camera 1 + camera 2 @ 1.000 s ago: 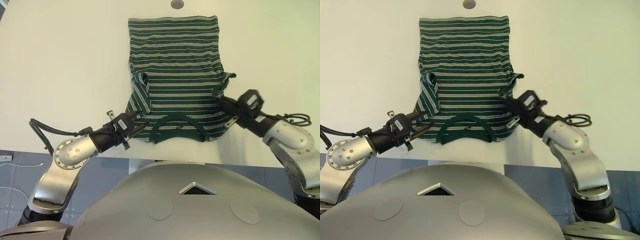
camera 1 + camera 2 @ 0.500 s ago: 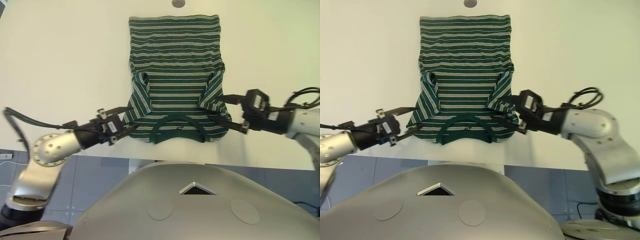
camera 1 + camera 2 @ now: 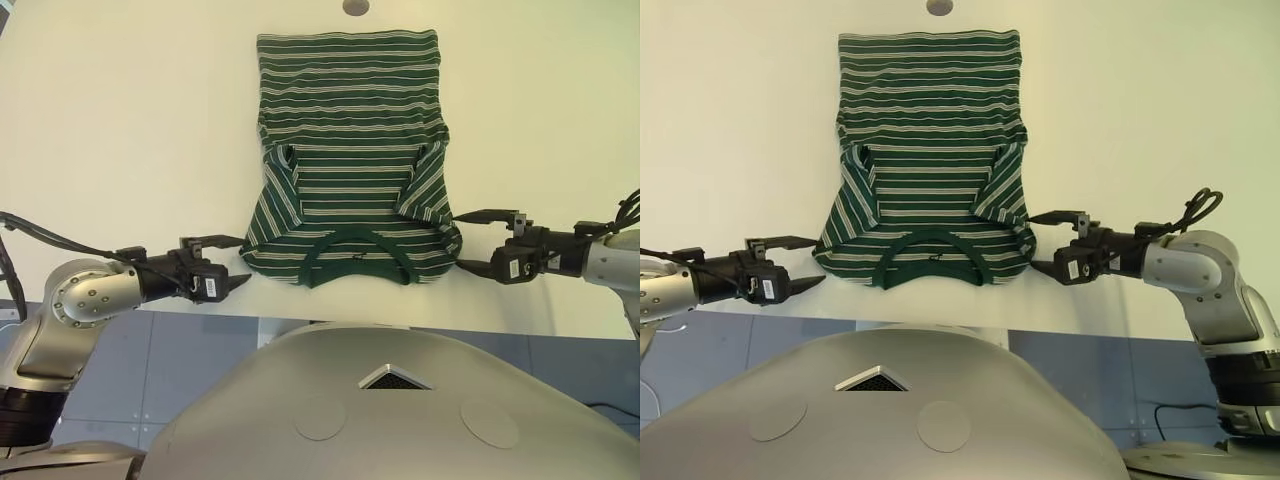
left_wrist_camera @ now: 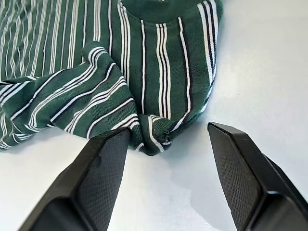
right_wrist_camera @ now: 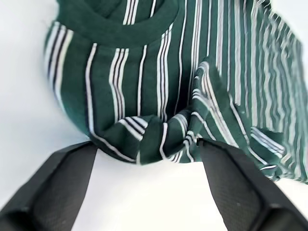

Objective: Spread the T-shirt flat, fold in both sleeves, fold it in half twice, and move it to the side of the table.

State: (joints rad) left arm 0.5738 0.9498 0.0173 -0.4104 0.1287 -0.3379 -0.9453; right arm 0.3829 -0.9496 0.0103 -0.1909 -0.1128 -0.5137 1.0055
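Observation:
A green T-shirt [image 3: 350,140] with white stripes lies flat on the white table [image 3: 120,130], collar toward the near edge. Both sleeves are folded inward over the body. My left gripper [image 3: 230,262] is open just off the shirt's near left corner, a small gap from the cloth. My right gripper [image 3: 475,240] is open just off the near right corner. In the left wrist view the shoulder fold [image 4: 154,139] lies ahead of the open fingers [image 4: 103,178]. In the right wrist view the other shoulder fold [image 5: 149,139] sits between the black pads [image 5: 231,178], untouched.
A small grey round disc [image 3: 355,7] is set in the table beyond the shirt's hem. Bare tabletop stretches wide on both sides of the shirt. The table's near edge [image 3: 330,318] runs just below the collar.
Both grippers have let go of the folded sleeves and drawn outward, left arm to the left and right arm to the right. The sleeves stay folded on the shirt.

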